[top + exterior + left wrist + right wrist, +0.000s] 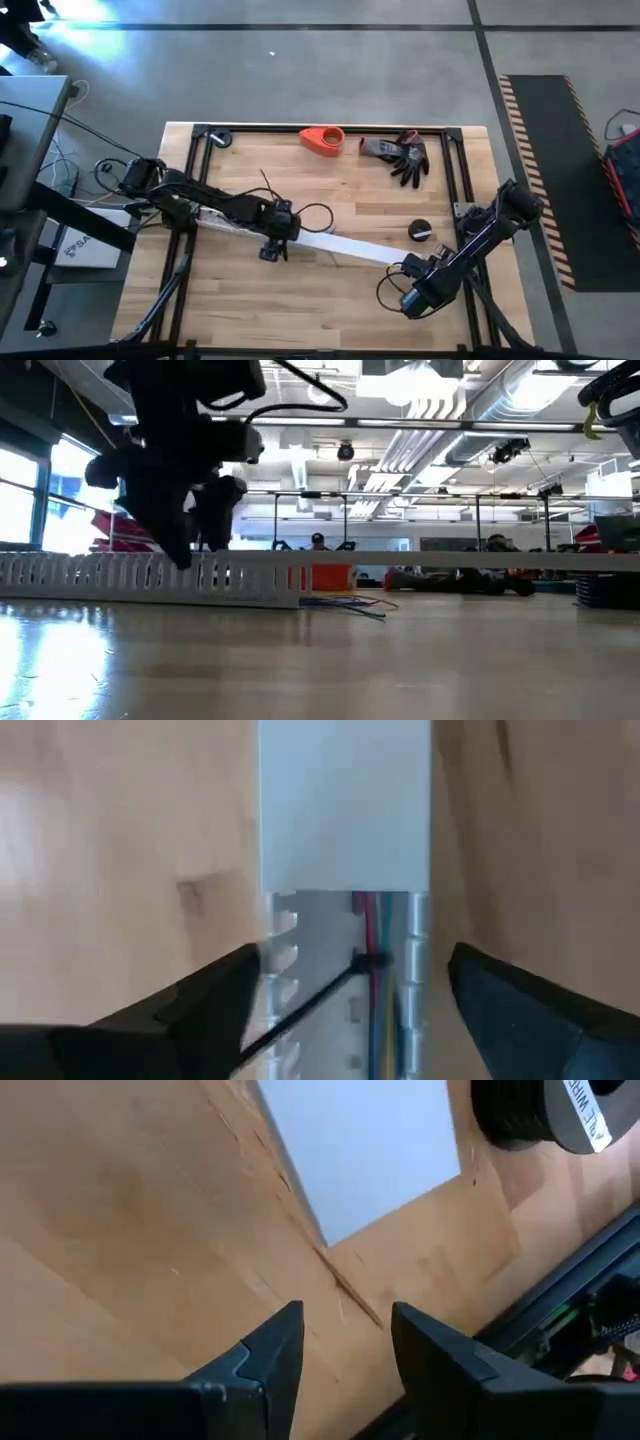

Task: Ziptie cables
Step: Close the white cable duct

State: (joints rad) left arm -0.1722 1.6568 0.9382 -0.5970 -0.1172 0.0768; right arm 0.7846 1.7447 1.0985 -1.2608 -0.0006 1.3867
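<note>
Two dark arms work over one wooden worktop [330,300]. The left gripper [272,250] hangs at the middle of the worktop, above the white slotted channel [150,578], and its jaws stand wide open, one finger on each side of the channel, holding nothing. The cables [378,990] lie inside that channel: the left wrist view shows coloured strands there (red, blue and yellow can be made out, though an exact count is not possible) running under one flat white cover strip [345,805] that caps the channel farther on. One thin black strand [300,1015] crosses the channel at an angle beside them. In the low view a few loose wire ends [350,605] splay out on the worktop past the channel's right end.

The right gripper [345,1355] waits low at the near right of the worktop, jaws parted and empty, just past the end of the white strip. At the far edge lie one orange tool [322,140] and two dark gloves [400,155]; one black spool [421,232] sits near the right arm.
</note>
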